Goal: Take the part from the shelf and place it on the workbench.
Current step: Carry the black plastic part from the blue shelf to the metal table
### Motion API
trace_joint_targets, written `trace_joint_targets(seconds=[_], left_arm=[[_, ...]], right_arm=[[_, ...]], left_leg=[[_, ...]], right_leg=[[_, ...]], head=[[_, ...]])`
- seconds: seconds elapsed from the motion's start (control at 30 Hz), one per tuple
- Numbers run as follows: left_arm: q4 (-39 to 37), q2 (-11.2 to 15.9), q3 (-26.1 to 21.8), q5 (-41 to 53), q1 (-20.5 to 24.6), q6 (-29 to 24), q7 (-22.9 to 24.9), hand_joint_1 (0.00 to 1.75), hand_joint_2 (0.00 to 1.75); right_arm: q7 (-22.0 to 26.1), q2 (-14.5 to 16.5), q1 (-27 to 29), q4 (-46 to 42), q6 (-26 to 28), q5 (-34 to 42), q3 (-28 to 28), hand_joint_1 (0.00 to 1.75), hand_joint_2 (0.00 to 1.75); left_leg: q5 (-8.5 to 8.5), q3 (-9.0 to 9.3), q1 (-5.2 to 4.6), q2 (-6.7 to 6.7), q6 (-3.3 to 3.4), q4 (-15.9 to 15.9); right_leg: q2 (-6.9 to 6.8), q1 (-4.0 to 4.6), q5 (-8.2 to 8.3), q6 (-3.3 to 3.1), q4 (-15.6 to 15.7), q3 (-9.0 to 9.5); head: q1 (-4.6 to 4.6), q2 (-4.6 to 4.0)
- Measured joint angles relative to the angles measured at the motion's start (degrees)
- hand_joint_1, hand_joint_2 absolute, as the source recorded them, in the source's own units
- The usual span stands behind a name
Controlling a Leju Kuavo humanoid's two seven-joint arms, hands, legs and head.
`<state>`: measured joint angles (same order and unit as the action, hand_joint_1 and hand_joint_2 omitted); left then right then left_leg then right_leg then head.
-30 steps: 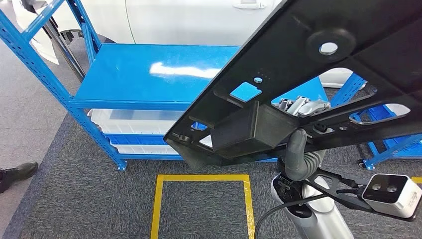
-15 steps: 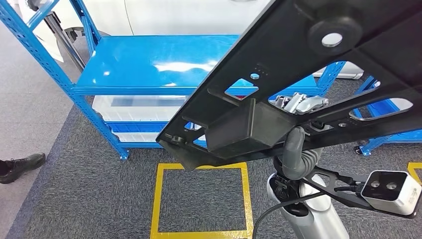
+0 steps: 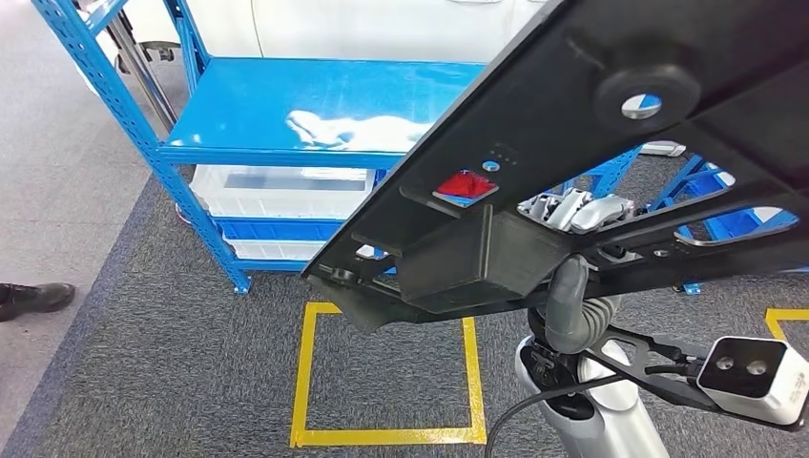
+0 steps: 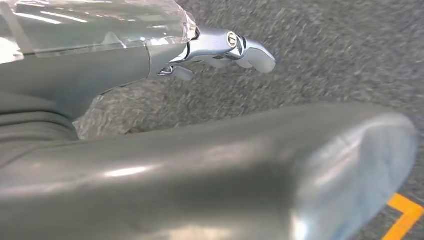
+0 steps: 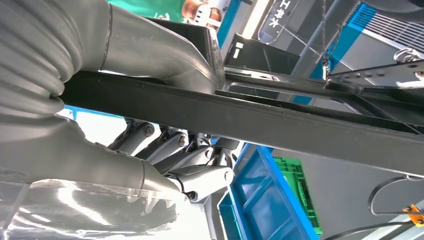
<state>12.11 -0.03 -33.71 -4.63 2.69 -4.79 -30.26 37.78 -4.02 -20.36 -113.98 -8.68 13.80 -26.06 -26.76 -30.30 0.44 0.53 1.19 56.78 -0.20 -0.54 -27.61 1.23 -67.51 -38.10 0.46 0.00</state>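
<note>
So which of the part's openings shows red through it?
The small squarish cutout near the black part's lower end; the round hole higher up shows blue and white instead.

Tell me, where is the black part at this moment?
In the head view the black part is off the blue shelf, held up by the right hand on the right side, above the yellow floor square.

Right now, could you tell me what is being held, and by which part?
The right hand grips the black part by a bar along its lower edge; the left hand holds nothing.
</note>
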Motion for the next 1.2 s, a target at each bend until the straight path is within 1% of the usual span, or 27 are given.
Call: trace_joint_targets(seconds=[0.03, 0.07, 0.1, 0.17, 0.23, 0.27, 0.3, 0.37, 0.4, 0.43, 0.47, 0.5, 0.57, 0.6, 0.63, 0.7, 0.77, 0.8, 0.87, 0.9, 0.93, 0.97, 1.0, 1.03, 1.1, 1.13, 1.2], left_arm=[[0.0, 0.0, -0.1, 0.0, 0.0, 0.0, 0.2, 0.00, 0.00], [0.0, 0.0, -0.2, 0.0, 0.0, 0.0, 0.3, 0.00, 0.00], [0.0, 0.0, -0.3, 0.0, 0.0, 0.0, 0.4, 0.00, 0.00], [0.0, 0.0, -0.4, 0.0, 0.0, 0.0, 0.5, 0.00, 0.00], [0.0, 0.1, -0.6, 0.0, 0.0, 0.0, 0.6, 0.00, 0.00], [0.0, 0.1, -0.6, 0.1, 0.0, 0.0, 0.7, 0.00, 0.00], [0.0, 0.2, -0.6, 0.2, 0.0, -0.1, 0.8, 0.00, 0.00], [0.0, 0.5, -0.7, 0.6, -0.1, -0.4, 1.8, 0.00, 0.00], [0.0, 0.7, -0.7, 0.9, -0.1, -0.8, 2.7, 0.00, 0.00], [0.0, 0.9, -0.7, 1.3, -0.2, -1.2, 3.8, 0.00, 0.00], [0.0, 1.3, -0.7, 1.8, -0.3, -1.6, 4.9, 0.00, 0.00], [0.0, 1.7, -0.7, 2.3, -0.4, -2.1, 6.0, 0.00, 0.00], [0.0, 2.4, -0.7, 3.2, -0.5, -3.2, 7.7, 0.00, 0.00], [0.0, 2.7, -0.7, 3.4, -0.6, -3.9, 8.5, 0.00, 0.00], [0.0, 2.9, -0.7, 3.6, -0.6, -4.5, 9.4, 0.00, 0.00], [0.0, 2.9, -0.7, 3.9, -0.7, -5.8, 11.4, 0.00, 0.00], [0.0, 2.9, -0.7, 4.3, -0.6, -7.1, 13.2, 0.00, 0.00], [0.0, 2.9, -0.7, 4.5, -0.6, -7.7, 13.9, 0.00, 0.00], [0.0, 2.8, -0.7, 5.1, -0.7, -8.9, 15.2, 0.00, 0.00], [0.0, 2.8, -0.7, 5.3, -0.8, -9.4, 15.8, 0.00, 0.00], [0.0, 2.7, -0.7, 5.5, -0.8, -9.8, 16.3, 0.00, 0.00], [0.0, 2.5, -0.7, 5.7, -0.9, -10.1, 16.7, 0.00, 0.00], [0.0, 2.4, -0.7, 5.8, -0.9, -10.3, 17.1, 0.00, 0.00], [0.0, 2.2, -0.7, 5.8, -1.0, -10.6, 17.3, 0.00, 0.00], [0.0, 1.7, -0.7, 5.8, -1.1, -10.8, 17.5, 0.00, 0.00], [0.0, 1.5, -0.7, 5.8, -1.2, -11.0, 17.5, 0.00, 0.00], [0.0, 1.1, -0.7, 5.8, -1.3, -11.1, 17.5, 0.00, 0.00]], right_arm=[[0.0, 0.0, 0.0, 0.0, -0.1, 0.0, 0.2, 1.75, 1.75], [0.0, 0.0, 0.0, -0.1, -0.3, 0.0, 0.3, 1.75, 1.75], [0.0, 0.0, 0.0, -0.2, -0.3, 0.0, 0.4, 1.75, 1.75], [0.0, 0.0, 0.1, -0.3, -0.4, 0.0, 0.6, 1.75, 1.75], [0.0, 0.0, 0.2, -0.4, -0.4, -0.1, 0.7, 1.75, 1.75], [0.1, 0.0, 0.2, -0.4, -0.4, -0.1, 0.8, 1.75, 1.75], [0.1, 0.0, 0.2, -0.4, -0.4, -0.2, 0.8, 1.75, 1.75], [0.2, 0.0, 0.4, -0.5, -0.5, -0.6, 0.9, 1.75, 1.75], [0.4, 0.0, 0.7, -0.5, -0.5, -0.9, 1.0, 1.75, 1.75], [0.6, -0.1, 1.0, -0.5, -0.5, -1.1, 1.2, 1.75, 1.75], [0.9, -0.2, 1.4, -0.5, -0.6, -1.3, 1.5, 1.75, 1.75], [1.2, -0.4, 1.7, -0.6, -0.7, -1.4, 1.9, 1.75, 1.75], [1.7, -0.8, 2.4, -1.0, -1.0, -1.5, 2.7, 1.75, 1.75], [1.9, -0.9, 2.6, -1.1, -1.2, -1.5, 3.0, 1.75, 1.75], [2.0, -1.1, 2.7, -1.2, -1.5, -1.4, 3.4, 1.75, 1.75], [2.0, -1.5, 2.9, -1.3, -1.9, -1.0, 4.2, 1.75, 1.75], [1.9, -1.9, 3.0, -1.3, -2.2, -0.7, 5.1, 1.75, 1.75], [1.8, -2.1, 3.0, -1.3, -2.3, -0.6, 5.6, 1.75, 1.75], [1.6, -2.4, 3.4, -1.4, -2.4, -0.6, 6.5, 1.75, 1.75], [1.5, -2.6, 3.8, -1.4, -2.4, -0.8, 7.0, 1.75, 1.75], [1.5, -2.8, 4.3, -1.4, -2.3, -1.1, 7.4, 1.75, 1.75], [1.5, -2.9, 5.0, -1.4, -2.2, -1.6, 7.8, 1.75, 1.75], [1.6, -3.1, 5.7, -1.6, -2.0, -2.3, 8.1, 1.75, 1.75], [1.8, -3.3, 6.4, -1.7, -1.8, -3.1, 8.4, 1.75, 1.75], [2.0, -3.4, 7.3, -2.3, -1.5, -4.5, 8.7, 1.75, 1.75], [2.0, -3.5, 7.8, -2.6, -1.4, -5.3, 8.8, 1.75, 1.75], [2.1, -3.5, 9.1, -3.2, -1.0, -6.5, 9.0, 1.75, 1.75]], left_leg=[[-0.01, -0.10, -0.06, 0.00, -0.13, 0.1], [0.00, -0.27, -0.11, -0.02, -0.36, 0.3], [0.03, -0.47, -0.16, -0.01, -0.64, 0.4], [0.19, -0.74, -0.21, 0.02, -1.31, 0.4], [-0.39, -1.01, -0.20, -0.01, -1.84, 1.0], [-1.45, -1.66, -0.19, -0.07, -2.07, 2.5], [-3.13, -2.89, -0.10, -0.13, -2.27, 5.2], [-6.98, -6.59, 0.06, -0.18, -2.68, 13.3], [-8.03, -8.17, 0.15, -0.17, -2.86, 16.6], [-8.03, -8.90, 0.22, -0.17, -2.96, 18.1], [-6.74, -8.36, 0.29, -0.20, -3.00, 16.9], [-4.56, -6.71, 0.39, -0.38, -2.97, 13.5], [-0.87, -2.47, 0.60, -1.88, -2.75, 4.7], [-0.08, -1.15, 0.62, -2.52, -2.57, 1.9], [0.00, -0.62, 0.56, -2.94, -2.38, 0.7], [0.10, -0.68, 0.40, -2.31, -1.82, 0.6], [0.49, -0.77, 0.53, -1.37, -1.02, 0.3], [0.67, -0.83, 0.63, -0.87, -0.64, 0.2], [0.79, -1.08, 0.53, 0.07, -0.25, 0.2], [0.80, -1.19, 0.45, 0.58, -0.19, 0.2], [0.81, -1.26, 0.38, 1.08, -0.17, 0.2], [0.79, -1.26, 0.32, 1.57, -0.17, 0.3], [0.76, -1.21, 0.27, 2.02, -0.19, 0.3], [0.69, -1.12, 0.21, 2.43, -0.25, 0.3], [0.51, -1.02, -0.12, 3.22, -0.58, 0.4], [0.44, -0.97, -0.25, 3.65, -0.82, 0.4], [0.38, -0.77, -0.39, 4.58, -1.37, 0.3]], right_leg=[[-0.01, 0.12, 1.13, -0.38, 4.1, 2.46], [-0.02, 0.28, 1.90, -0.74, 7.2, 4.15], [-0.01, 0.47, 2.12, -1.04, 8.9, 4.91], [0.06, 0.64, 2.18, -1.50, 9.5, 4.72], [0.02, 0.30, 2.53, -2.16, 10.0, 4.79], [-0.04, 0.11, 2.72, -2.48, 10.3, 4.86], [-0.11, 0.00, 2.86, -2.71, 10.5, 4.91], [-0.12, 0.09, 2.94, -2.92, 10.5, 4.77], [-0.11, 0.13, 2.96, -2.96, 10.5, 4.71], [-0.09, 0.16, 2.98, -2.97, 10.4, 4.69], [0.13, 0.16, 2.97, -2.91, 10.4, 4.72], [0.39, 0.16, 2.94, -2.80, 10.3, 4.78], [1.03, 0.21, 2.89, -2.39, 10.0, 4.71], [1.29, 0.25, 2.96, -2.07, 9.8, 4.51], [1.62, 0.27, 3.10, -1.73, 9.7, 4.26], [2.36, 0.22, 3.45, -0.97, 9.7, 3.83], [2.16, 0.12, 2.54, -0.33, 8.5, 3.15], [1.77, 0.07, 1.14, -0.05, 6.4, 2.16], [1.02, -0.02, -2.76, 0.40, -1.1, -1.23], [0.91, -0.09, -4.19, 0.55, -4.8, -2.92], [0.83, -0.13, -4.60, 0.62, -6.9, -3.78], [0.68, -0.16, -3.90, 0.60, -6.6, -3.48], [0.33, -0.16, -2.25, 0.47, -3.8, -1.92], [-0.43, -0.10, -0.27, 0.22, 0.5, 0.44], [-2.34, 0.40, 1.97, -0.55, 7.7, 4.12], [-2.80, 0.65, 2.24, -0.94, 9.3, 4.80], [-2.07, 0.81, 2.30, -1.56, 9.8, 4.67]], head=[[-0.01, 0.00], [-0.03, 0.00], [-0.04, 0.00], [-0.05, 0.00], [-0.06, 0.00], [-0.13, 0.00], [-0.19, 0.00], [-0.31, 0.00], [-0.31, 0.00], [-0.31, 0.00], [-0.31, 0.00], [-0.31, 0.00], [-0.29, 0.00], [-0.28, 0.00], [-0.28, 0.00], [-0.27, 0.00], [-0.14, 0.00], [-0.04, 0.00], [0.15, 0.00], [0.15, 0.00], [0.15, 0.00], [0.15, 0.00], [0.15, 0.00], [0.16, 0.00], [0.13, 0.00], [0.11, 0.00], [0.09, 0.00]])
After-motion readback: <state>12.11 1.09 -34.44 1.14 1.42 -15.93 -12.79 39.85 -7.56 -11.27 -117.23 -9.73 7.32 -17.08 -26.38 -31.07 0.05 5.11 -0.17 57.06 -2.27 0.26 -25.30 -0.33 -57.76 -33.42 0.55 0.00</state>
